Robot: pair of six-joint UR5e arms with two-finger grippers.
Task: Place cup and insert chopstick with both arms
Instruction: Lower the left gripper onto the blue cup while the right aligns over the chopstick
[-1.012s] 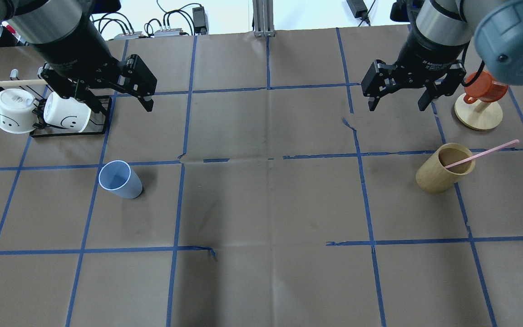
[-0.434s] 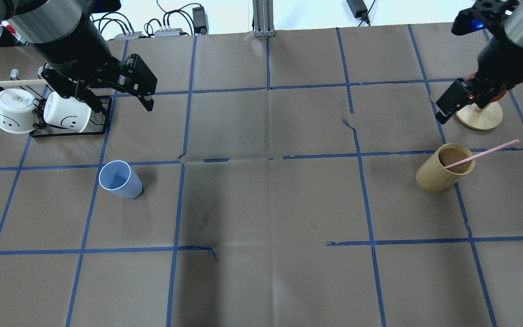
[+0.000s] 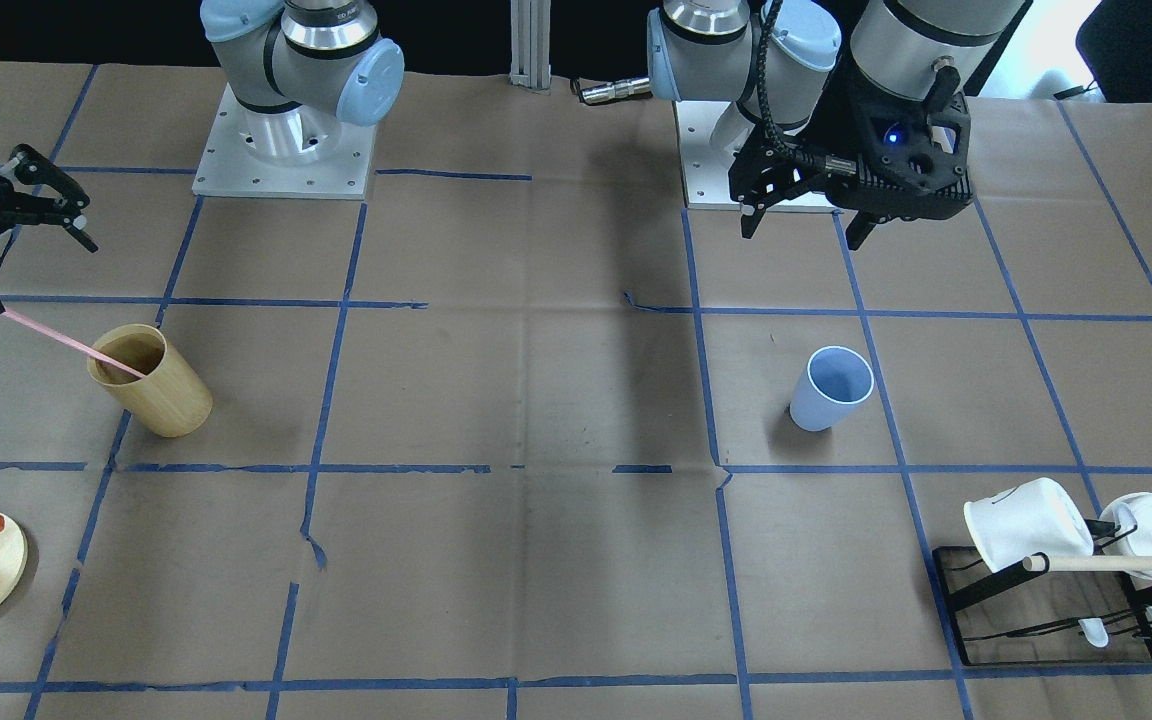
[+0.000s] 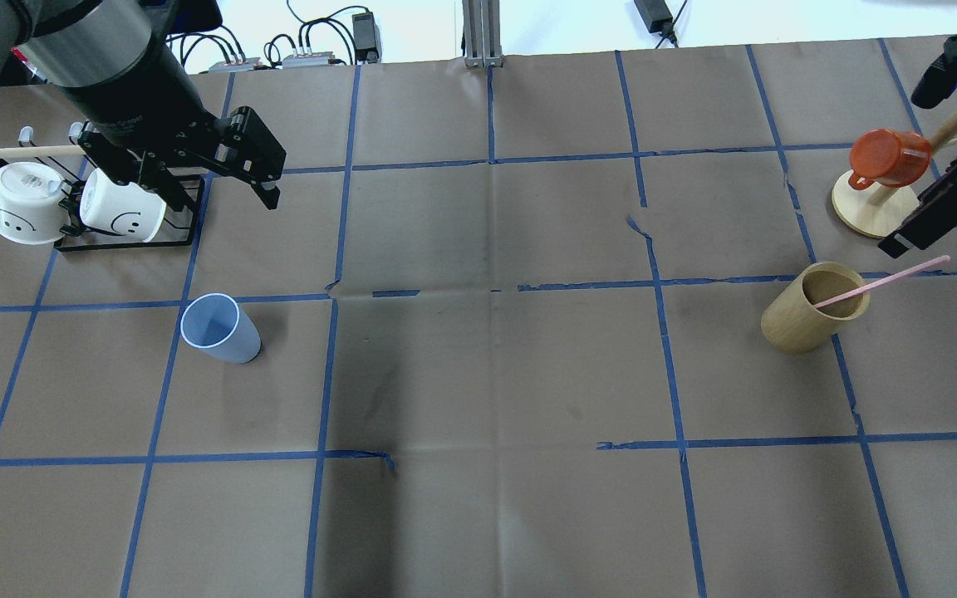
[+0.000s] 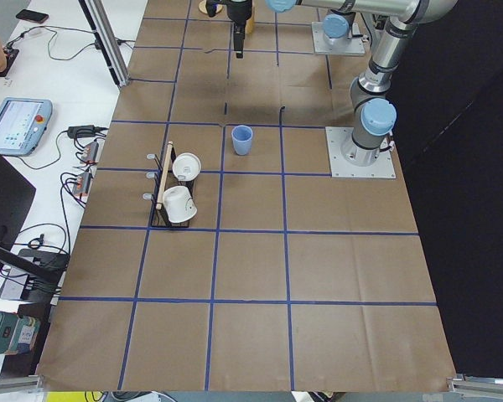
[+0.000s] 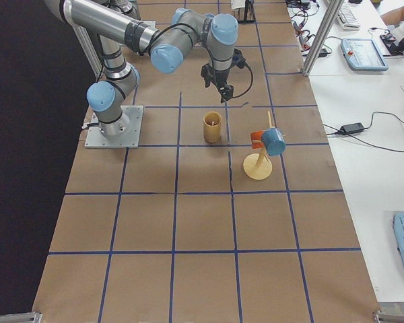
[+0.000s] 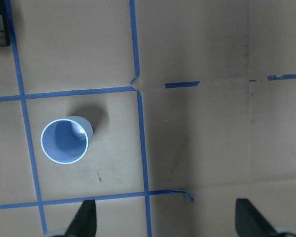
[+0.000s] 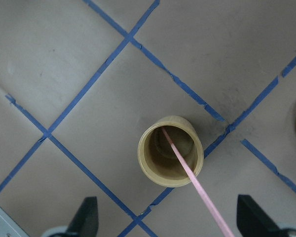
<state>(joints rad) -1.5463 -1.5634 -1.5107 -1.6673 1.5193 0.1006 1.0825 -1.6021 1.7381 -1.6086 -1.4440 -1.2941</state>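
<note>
The light blue cup point(image 4: 219, 328) stands upright on the table's left side; it also shows in the front view point(image 3: 829, 388) and the left wrist view point(image 7: 65, 140). My left gripper point(image 4: 221, 195) is open and empty, high above the table, behind the cup and apart from it. The pink chopstick point(image 4: 881, 281) leans in the tan bamboo cup point(image 4: 815, 318) with its upper end sticking out to the right. My right gripper point(image 3: 36, 270) is open and empty above the bamboo cup; its wrist view looks down on the chopstick point(image 8: 197, 187).
A black rack point(image 4: 125, 239) with two white mugs and a wooden dowel point(image 4: 30, 151) stands at the back left. An orange cup point(image 4: 890, 158) hangs on a round wooden stand point(image 4: 873, 212) at the back right, close to the right gripper.
My right arm has swung to the right and turned, from behind the bamboo cup to the table's right edge over the chopstick's end. The left gripper has barely moved.
</note>
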